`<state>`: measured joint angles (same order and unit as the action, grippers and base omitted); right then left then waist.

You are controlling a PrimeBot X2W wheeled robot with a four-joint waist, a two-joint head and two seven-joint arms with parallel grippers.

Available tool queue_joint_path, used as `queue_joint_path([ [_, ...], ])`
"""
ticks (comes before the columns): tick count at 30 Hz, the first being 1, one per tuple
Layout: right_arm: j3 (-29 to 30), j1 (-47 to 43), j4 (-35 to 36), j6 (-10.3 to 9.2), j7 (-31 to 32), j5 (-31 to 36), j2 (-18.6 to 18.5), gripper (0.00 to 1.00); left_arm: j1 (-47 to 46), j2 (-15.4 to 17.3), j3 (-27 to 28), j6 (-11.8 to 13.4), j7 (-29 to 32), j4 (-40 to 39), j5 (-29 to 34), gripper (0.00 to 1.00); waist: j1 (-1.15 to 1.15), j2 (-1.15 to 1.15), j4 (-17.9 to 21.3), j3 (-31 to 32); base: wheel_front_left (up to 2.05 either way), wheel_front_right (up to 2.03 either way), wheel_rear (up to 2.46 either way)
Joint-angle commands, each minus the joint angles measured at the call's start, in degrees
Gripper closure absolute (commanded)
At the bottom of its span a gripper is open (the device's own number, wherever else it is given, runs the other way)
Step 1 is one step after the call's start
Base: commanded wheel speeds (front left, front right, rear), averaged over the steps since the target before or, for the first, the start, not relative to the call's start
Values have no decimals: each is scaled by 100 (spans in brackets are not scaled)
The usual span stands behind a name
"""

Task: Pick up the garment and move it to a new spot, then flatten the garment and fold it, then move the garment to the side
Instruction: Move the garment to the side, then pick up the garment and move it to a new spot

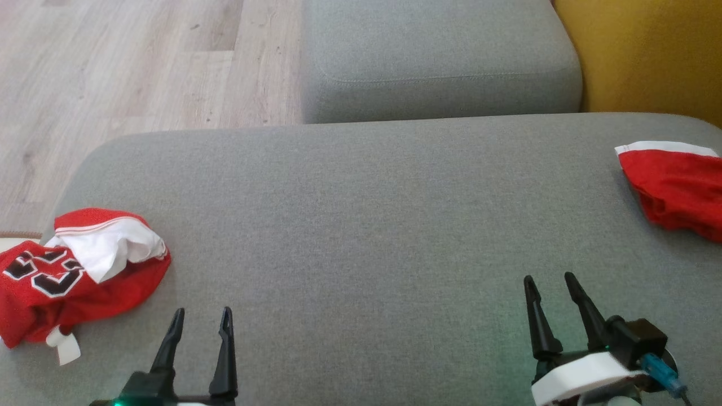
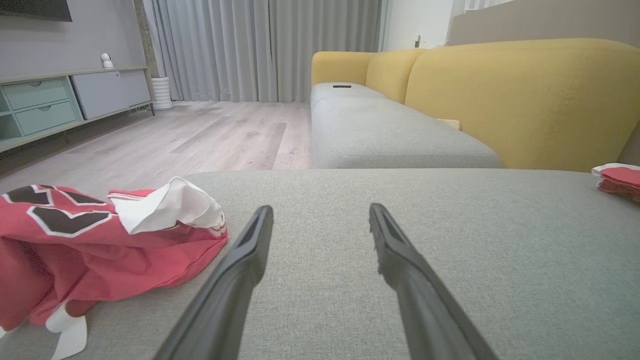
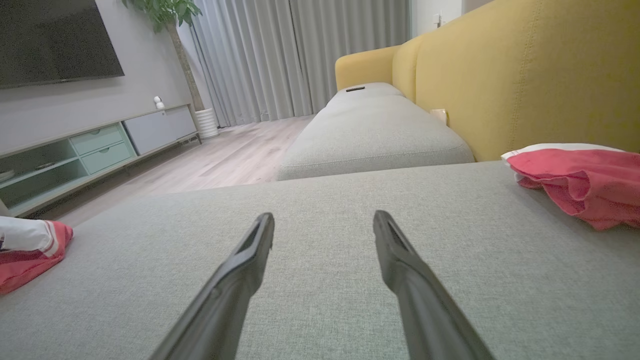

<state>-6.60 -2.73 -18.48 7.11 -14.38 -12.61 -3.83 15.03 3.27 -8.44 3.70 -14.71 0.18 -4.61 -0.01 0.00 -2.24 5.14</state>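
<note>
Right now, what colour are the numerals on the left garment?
Black with white outlines, on the left garment; head view shows it best.

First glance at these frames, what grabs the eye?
The crumpled red jersey with black numerals, at the left end of the grey cushion, stands out first. A second red garment with a white band lies at the far right edge. The left gripper and the right gripper are open and empty between the two.

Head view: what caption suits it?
Left claw and right claw, both open, above a grey cushion; crumpled red jersey at left, red garment at right.
</note>
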Motion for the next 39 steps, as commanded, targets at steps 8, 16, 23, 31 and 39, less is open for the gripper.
queue_joint_path([
  [8, -91, 90, 284, 37, -62, 250, 47, 0, -249, -35, 219, 6, -29, -52, 155, 0, 1, 0, 16, 57, 0, 0, 0],
  [16, -94, 54, 285, 37, -62, 291, 58, 0, -266, -37, 236, 29, -29, 9, 171, 0, 1, 0, 11, 72, 0, 0, 0],
  [23, -56, 23, 297, 37, -62, 318, 63, 0, -286, -38, 220, 35, -29, 40, 180, 0, 1, 0, -19, 80, 0, 0, 0],
  [31, -18, -41, 317, 37, -62, 347, 73, 0, -328, -38, 208, -13, -29, 46, 213, 0, 1, 0, -175, 79, 0, 0, 0],
  [39, -71, -107, 311, 37, -62, 341, 86, 0, -354, -36, 228, -56, -29, -74, 311, 0, 1, 0, -612, 69, 0, 0, 0],
])
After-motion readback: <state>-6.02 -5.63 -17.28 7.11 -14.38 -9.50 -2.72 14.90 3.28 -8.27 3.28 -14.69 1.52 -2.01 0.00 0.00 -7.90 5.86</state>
